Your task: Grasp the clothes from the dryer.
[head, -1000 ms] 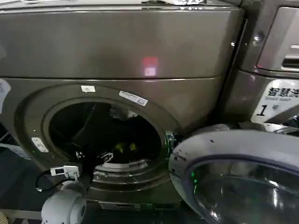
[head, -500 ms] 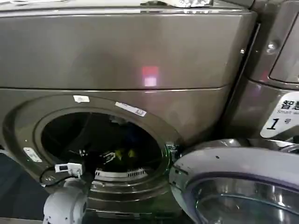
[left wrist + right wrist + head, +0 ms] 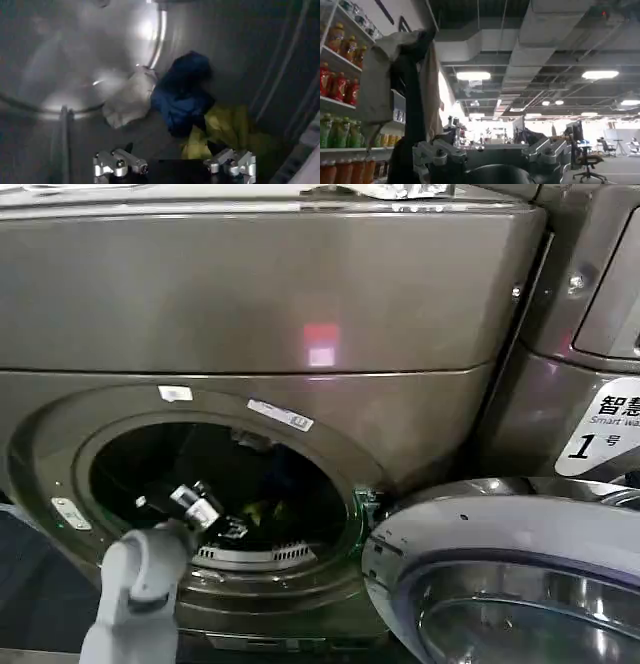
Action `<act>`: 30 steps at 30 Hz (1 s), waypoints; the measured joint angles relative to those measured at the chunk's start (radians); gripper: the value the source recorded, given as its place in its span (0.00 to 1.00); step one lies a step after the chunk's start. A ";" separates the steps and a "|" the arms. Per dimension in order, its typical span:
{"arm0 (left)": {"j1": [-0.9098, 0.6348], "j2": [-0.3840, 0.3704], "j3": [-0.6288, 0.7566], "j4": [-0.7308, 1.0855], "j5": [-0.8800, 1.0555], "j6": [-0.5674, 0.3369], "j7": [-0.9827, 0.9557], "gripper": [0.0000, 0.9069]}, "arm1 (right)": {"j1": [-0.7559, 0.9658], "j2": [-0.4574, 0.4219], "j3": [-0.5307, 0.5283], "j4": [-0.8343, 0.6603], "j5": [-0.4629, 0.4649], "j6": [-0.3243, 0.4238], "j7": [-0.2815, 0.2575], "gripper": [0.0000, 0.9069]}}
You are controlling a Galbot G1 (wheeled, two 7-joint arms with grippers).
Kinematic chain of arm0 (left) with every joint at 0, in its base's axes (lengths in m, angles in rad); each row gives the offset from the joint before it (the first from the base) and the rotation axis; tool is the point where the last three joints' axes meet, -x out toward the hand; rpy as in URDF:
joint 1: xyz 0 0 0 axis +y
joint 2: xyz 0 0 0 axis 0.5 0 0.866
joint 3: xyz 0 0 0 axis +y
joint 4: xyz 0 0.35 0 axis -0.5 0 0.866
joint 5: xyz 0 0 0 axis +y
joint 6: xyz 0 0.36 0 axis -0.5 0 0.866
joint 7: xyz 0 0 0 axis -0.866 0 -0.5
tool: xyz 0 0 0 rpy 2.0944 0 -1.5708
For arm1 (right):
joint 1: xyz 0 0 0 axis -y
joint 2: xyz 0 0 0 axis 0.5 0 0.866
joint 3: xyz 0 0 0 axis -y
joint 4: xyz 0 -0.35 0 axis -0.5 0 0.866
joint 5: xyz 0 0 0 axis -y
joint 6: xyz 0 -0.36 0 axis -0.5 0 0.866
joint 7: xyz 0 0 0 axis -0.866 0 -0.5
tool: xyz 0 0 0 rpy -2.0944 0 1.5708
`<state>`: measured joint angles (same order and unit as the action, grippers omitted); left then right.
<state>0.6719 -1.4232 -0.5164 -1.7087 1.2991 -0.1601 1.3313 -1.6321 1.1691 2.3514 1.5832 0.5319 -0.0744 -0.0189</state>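
The dryer [image 3: 260, 304] is a bronze-grey front loader whose round porthole [image 3: 215, 484] stands open. Inside the steel drum [image 3: 75, 60] lie the clothes: a whitish piece [image 3: 129, 97], a dark navy one [image 3: 185, 95] and a yellow-green one [image 3: 225, 131], heaped together. The yellow-green piece [image 3: 262, 512] also peeks out in the head view. My left gripper [image 3: 235, 530] reaches through the lower left of the porthole. It [image 3: 172, 150] is open, just short of the heap, with nothing between its fingers. My right gripper [image 3: 490, 145] is open, away from the dryer, pointing up at a ceiling.
The silver-rimmed glass door [image 3: 500, 584] hangs open at the lower right, close to the porthole's rim. A neighbouring machine [image 3: 600, 304] stands on the right with a white "1" sticker [image 3: 600, 429]. Shelves of bottles [image 3: 335, 75] appear in the right wrist view.
My left arm has moved lower and its gripper has gone in over the lower rim towards the clothes. The head view has shifted slightly.
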 measured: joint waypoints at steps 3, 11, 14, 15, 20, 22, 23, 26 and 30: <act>-0.005 0.000 0.008 0.032 -0.018 -0.008 0.005 1.00 | 0.001 0.000 -0.002 -0.002 -0.001 0.001 0.000 1.00; 0.001 -0.002 0.023 0.091 -0.019 -0.029 0.012 1.00 | 0.008 -0.001 -0.012 0.001 -0.005 0.002 -0.001 1.00; 0.010 -0.002 0.027 0.108 -0.025 -0.029 0.013 1.00 | 0.008 0.001 -0.014 0.003 -0.005 0.002 -0.003 1.00; 0.013 -0.003 0.027 0.115 -0.025 -0.029 0.013 1.00 | 0.008 0.001 -0.016 0.004 -0.005 0.003 -0.003 1.00; 0.025 -0.001 0.022 0.148 -0.031 -0.022 0.014 1.00 | 0.010 0.001 -0.022 0.005 -0.006 0.003 -0.003 1.00; 0.028 0.000 0.020 0.159 -0.035 -0.013 0.014 1.00 | 0.012 0.001 -0.025 0.007 -0.006 0.003 -0.003 1.00; 0.028 0.000 0.019 0.166 -0.036 -0.008 0.014 1.00 | 0.014 0.001 -0.027 0.008 -0.006 0.003 -0.003 1.00; 0.024 0.000 0.011 0.189 -0.038 0.010 0.014 1.00 | 0.017 0.001 -0.032 0.010 -0.007 0.003 -0.003 1.00; 0.020 0.003 0.004 0.218 -0.045 0.030 0.013 1.00 | 0.017 0.001 -0.033 0.011 -0.007 0.004 -0.004 1.00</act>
<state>0.6919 -1.4204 -0.5122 -1.4910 1.2538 -0.1301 1.3443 -1.6151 1.1701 2.3185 1.5944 0.5246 -0.0709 -0.0225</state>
